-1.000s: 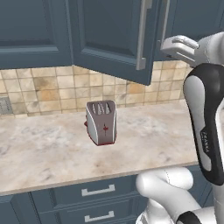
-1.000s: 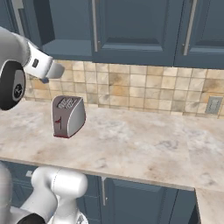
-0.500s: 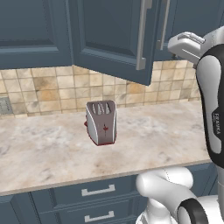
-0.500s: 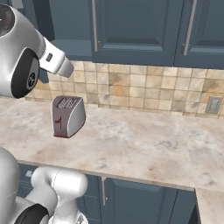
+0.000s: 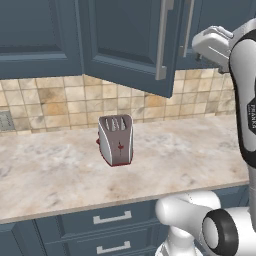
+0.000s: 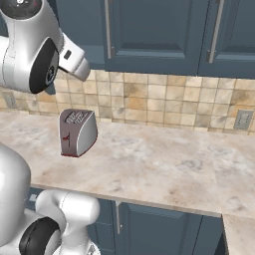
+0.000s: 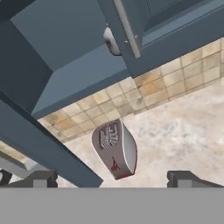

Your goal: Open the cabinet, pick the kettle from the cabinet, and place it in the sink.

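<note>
The dark blue-grey cabinet has one panelled door (image 5: 130,45) swung open toward me, its silver bar handle (image 5: 161,40) at the free edge. In the hand view I look down past that door (image 7: 131,26) at the counter and the toaster's top. A small rounded silver-grey piece, apparently the kettle (image 7: 111,41), peeks out beside the door edge. My gripper (image 7: 113,179) is open, its fingertips (image 7: 39,178) wide apart with nothing between them. The hand (image 5: 214,44) hangs right of the open door, at handle height. The sink is out of view.
A silver slotted toaster (image 5: 116,140) with red marks stands on the marble counter (image 5: 190,155), below the open door; it is also in the hand view as the toaster (image 7: 116,148). Blue drawers (image 5: 112,218) run under the counter. Closed cabinet doors (image 6: 154,30) hang to the right.
The arm has lifted and the hand has moved slightly up and to the right beside the open door. The door and toaster stay put.
</note>
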{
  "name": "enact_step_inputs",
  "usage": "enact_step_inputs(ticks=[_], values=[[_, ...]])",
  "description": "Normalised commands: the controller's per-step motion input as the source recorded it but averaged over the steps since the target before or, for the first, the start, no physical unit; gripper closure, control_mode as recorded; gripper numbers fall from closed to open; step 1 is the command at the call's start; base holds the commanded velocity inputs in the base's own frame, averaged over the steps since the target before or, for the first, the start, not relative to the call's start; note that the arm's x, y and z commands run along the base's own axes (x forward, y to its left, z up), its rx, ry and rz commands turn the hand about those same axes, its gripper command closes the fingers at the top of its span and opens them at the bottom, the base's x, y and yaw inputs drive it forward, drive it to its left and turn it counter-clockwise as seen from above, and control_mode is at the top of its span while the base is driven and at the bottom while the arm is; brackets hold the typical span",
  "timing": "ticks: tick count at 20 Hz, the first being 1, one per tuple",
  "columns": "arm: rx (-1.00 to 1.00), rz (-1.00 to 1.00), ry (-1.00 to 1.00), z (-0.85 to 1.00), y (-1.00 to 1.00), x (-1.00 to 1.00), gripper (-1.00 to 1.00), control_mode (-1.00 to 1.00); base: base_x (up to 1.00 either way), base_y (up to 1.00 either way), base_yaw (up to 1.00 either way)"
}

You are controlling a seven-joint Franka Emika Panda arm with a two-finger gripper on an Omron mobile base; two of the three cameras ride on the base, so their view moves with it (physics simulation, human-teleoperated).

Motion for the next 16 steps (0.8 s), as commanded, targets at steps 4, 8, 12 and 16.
enact_step_inputs(ticks=[4,8,12,16], values=[[0.21,0.03,0.00,-0.03,-0.02,0.26,-1.00,-1.00,0.00,0.00,0.00],[0.20,0.00,0.00,-0.08,0.03,0.26,-1.00,-1.00,0.00,0.00,0.00],[0.18,0.00,0.02,-0.09,0.09,0.35,-1.00,-1.00,0.00,0.00,0.00],[0.19,0.00,0.02,-0.07,0.04,0.37,-1.00,-1.00,0.00,0.00,0.00]])
